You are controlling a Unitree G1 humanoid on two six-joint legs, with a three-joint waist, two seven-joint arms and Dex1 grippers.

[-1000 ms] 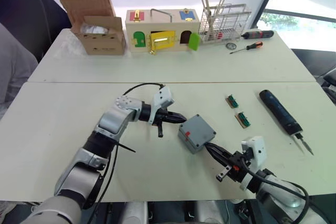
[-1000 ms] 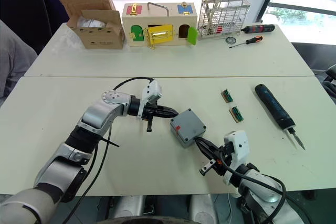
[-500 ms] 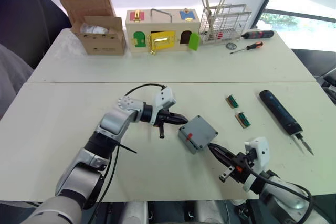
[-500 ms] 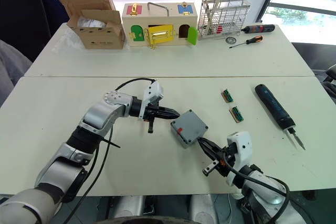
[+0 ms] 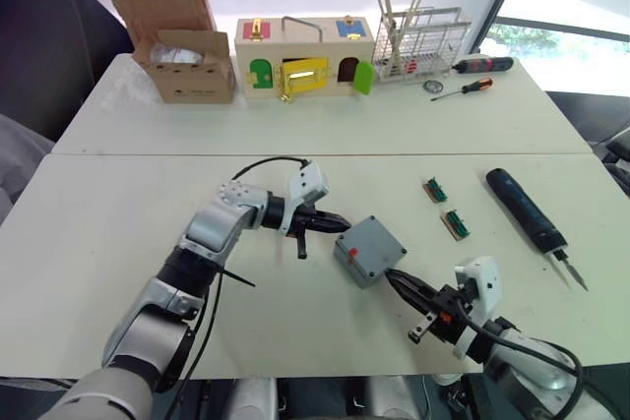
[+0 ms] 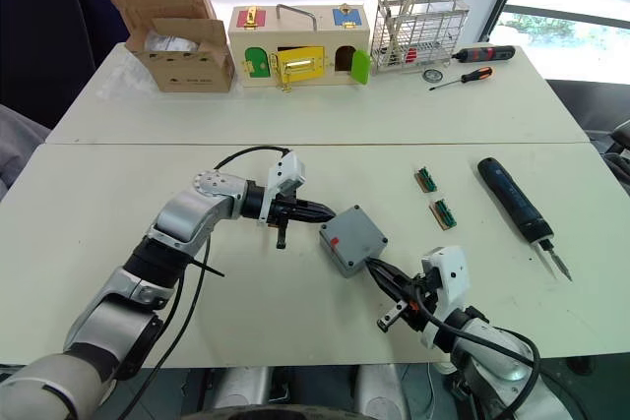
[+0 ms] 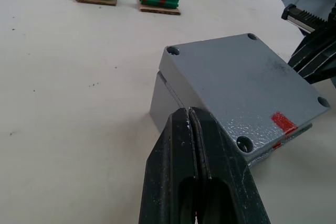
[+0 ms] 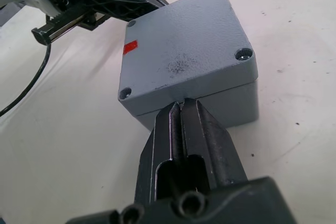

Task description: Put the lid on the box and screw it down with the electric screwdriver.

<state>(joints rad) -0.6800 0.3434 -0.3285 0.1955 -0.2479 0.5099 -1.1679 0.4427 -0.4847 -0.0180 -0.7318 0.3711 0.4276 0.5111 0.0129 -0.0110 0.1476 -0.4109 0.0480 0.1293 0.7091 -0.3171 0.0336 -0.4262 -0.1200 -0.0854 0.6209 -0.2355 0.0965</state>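
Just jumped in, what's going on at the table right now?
The lid sits on the box, slightly askew at one corner, its screw holes looking empty. Both tools are shut with tips against it from opposite sides: the left tool at one corner, the right tool at the seam on the other side. The screwdriver lies untouched on the table to the right.

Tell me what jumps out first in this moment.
The grey box sits mid-table with the lid already on it, red mark showing. The left claw and right claw, both shut, press at it from opposite sides. The electric screwdriver lies untouched off to the right.
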